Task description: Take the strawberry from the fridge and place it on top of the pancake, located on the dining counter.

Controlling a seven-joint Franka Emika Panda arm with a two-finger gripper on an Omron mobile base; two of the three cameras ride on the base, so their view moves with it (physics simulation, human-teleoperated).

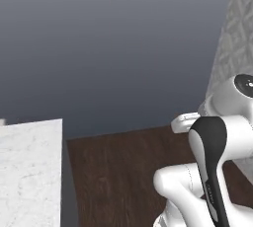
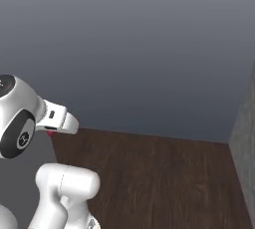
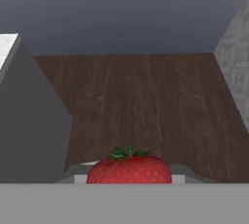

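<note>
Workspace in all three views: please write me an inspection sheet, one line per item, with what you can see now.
Surface: dark wooden floor ahead; the corner of the dining counter, white marble, shows at the left of the left base view.
Job's things: strawberry sits right at the pincer in the hand view; a small red spot shows under the wrist in the right base view.
Clutter: nothing seen.
Grippers: pincer has the strawberry at it; its fingers are hidden, so the jaw state cannot be told.
Cables: nothing seen.
Surroundings: plain grey wall behind; light patterned wall at the right.
</note>
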